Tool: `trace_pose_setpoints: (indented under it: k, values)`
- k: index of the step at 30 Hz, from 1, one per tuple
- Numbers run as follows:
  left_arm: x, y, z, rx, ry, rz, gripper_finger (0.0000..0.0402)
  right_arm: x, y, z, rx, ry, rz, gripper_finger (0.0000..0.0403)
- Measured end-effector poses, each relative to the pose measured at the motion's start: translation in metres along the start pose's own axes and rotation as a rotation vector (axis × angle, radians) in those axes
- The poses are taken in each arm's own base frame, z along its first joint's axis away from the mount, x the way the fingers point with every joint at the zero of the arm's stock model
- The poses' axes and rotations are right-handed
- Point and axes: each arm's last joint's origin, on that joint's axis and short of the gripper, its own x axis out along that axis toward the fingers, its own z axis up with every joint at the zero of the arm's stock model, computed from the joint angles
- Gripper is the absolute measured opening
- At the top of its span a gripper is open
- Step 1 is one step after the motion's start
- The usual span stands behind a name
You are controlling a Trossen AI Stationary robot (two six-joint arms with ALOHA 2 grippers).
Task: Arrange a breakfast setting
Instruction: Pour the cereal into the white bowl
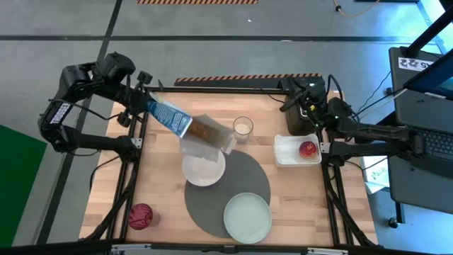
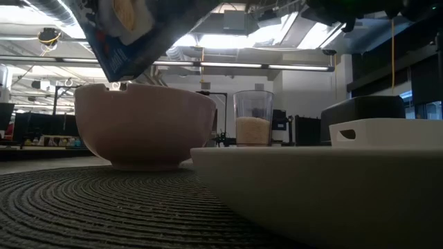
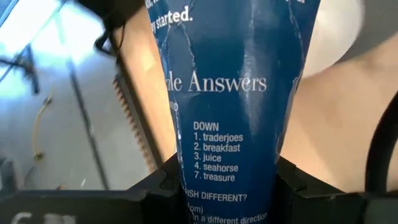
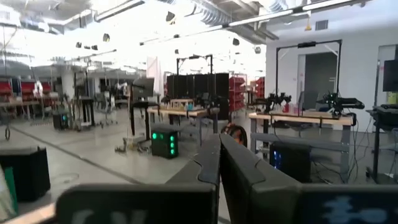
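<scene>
My left gripper is shut on the blue cereal box, which slants down over the white bowl. The box's open end is lowest, just above the bowl's far rim. The bowl rests on the round dark-grey mat, and the pale-green plate lies on the mat's near edge. The glass of pale grains stands behind the mat. A red apple lies in the white tray. My right gripper is shut and empty, raised over the black toaster. My left gripper pinches the box's closed end between its two fingers, one on each opposite side. The fingers come from the table's far left, slanting down along the box. The box is lifted clear and tilted, its open end over the bowl.
A dark-red round thing sits at the near left corner of the table. The toaster and the tray take up the right side. Bare wood shows on the left between that corner and the bowl.
</scene>
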Motion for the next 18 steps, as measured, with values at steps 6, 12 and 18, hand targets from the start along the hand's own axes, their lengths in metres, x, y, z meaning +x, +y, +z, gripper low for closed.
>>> trace_pose_setpoints:
  k: [6,12,18]
  values:
    - [-0.003,-0.001,-0.002,0.004,0.052,0.037,0.0119,0.003,0.003,-0.004,0.000,0.001,-0.003,0.0010]
    - [-0.003,-0.002,-0.004,0.005,0.088,0.059,0.0119,0.004,0.003,-0.004,-0.001,0.002,-0.002,0.0010]
    - [0.011,-0.008,-0.013,0.022,0.202,0.042,0.0119,0.004,0.003,-0.004,-0.008,0.002,-0.001,0.0010]
